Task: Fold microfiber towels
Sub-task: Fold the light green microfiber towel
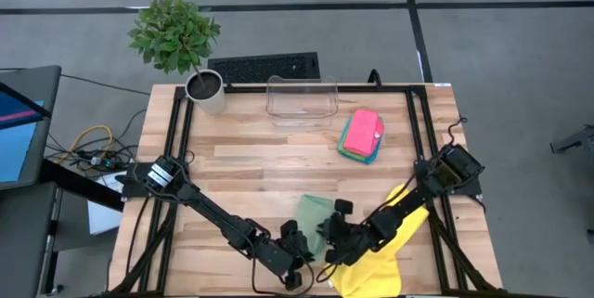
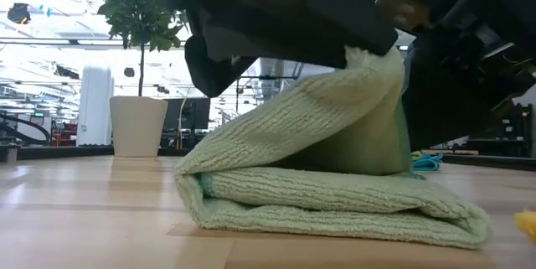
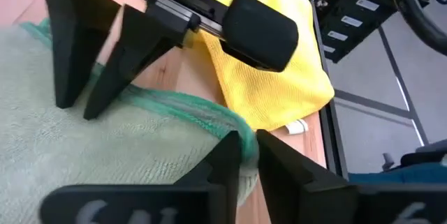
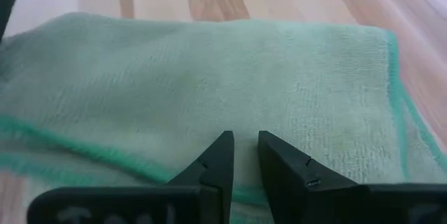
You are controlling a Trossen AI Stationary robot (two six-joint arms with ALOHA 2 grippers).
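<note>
Both arms reach low over the wooden counter (image 1: 278,159); right claw is partly open, while left claw, narrowed, pinches the pale sage green microfiber towel (image 2: 335,193).

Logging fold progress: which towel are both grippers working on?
The pale sage green towel at the front edge, between both grippers; the yellow towel lies beside it, pink towel stacked farther back.

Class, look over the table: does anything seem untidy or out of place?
The yellow towel lies crumpled, hanging over the table's near edge under the right arm. The folded pink-topped stack looks neat.
</note>
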